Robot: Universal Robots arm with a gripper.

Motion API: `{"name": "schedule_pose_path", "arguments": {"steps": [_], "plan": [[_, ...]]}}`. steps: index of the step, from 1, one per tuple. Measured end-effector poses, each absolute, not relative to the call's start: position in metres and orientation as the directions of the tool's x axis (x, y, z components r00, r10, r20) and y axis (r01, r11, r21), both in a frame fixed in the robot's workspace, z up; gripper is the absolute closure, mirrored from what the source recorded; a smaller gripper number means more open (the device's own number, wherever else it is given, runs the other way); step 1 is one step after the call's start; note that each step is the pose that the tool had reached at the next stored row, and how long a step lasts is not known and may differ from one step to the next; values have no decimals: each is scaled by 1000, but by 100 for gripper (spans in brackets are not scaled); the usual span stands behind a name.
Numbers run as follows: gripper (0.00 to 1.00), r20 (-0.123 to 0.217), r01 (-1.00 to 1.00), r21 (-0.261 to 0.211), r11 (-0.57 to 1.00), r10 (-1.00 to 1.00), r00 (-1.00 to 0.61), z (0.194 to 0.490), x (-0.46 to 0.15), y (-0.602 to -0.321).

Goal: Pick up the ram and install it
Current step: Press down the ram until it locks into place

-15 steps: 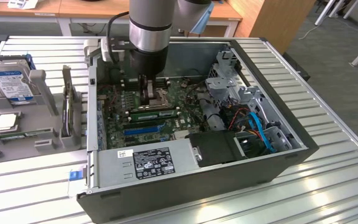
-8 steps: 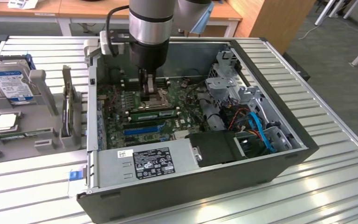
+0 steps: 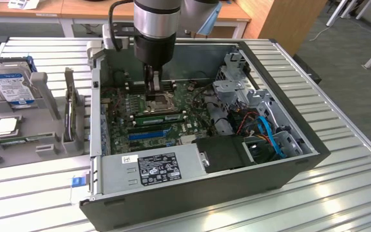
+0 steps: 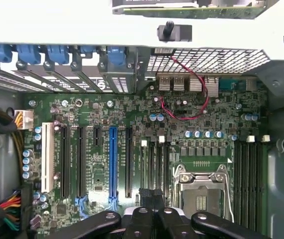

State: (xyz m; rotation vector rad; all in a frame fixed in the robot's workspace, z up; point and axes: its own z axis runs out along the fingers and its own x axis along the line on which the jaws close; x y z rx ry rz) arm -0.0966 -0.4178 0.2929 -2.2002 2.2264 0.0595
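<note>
The ram (image 3: 156,116), a narrow green stick, sits along a black memory slot between two white latches, just in front of the CPU socket (image 3: 160,101). My gripper (image 3: 153,86) hangs inside the open computer case above this part of the motherboard. In the wrist view the gripper (image 4: 152,199) has its black fingers pressed together with nothing between them. They stand over the memory slots (image 4: 154,159) beside the socket (image 4: 202,195) and hide the slots' lower ends.
The case (image 3: 289,166) lies open on a slatted metal table (image 3: 340,203). The power supply (image 3: 153,169), drive cage (image 3: 237,92) and cables ring the board. A grey fixture (image 3: 40,140) on the exterior view's left holds a hard drive (image 3: 8,84) and a thin upright board (image 3: 69,106). A long blue slot (image 4: 113,164) lies in front of the memory slots.
</note>
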Motion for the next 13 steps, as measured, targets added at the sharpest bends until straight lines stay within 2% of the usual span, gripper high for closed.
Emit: {"name": "schedule_pose_path", "arguments": {"steps": [13], "plan": [[90, -34, -1000, 19, 12, -999, -12, 316, -97, -418]]}}
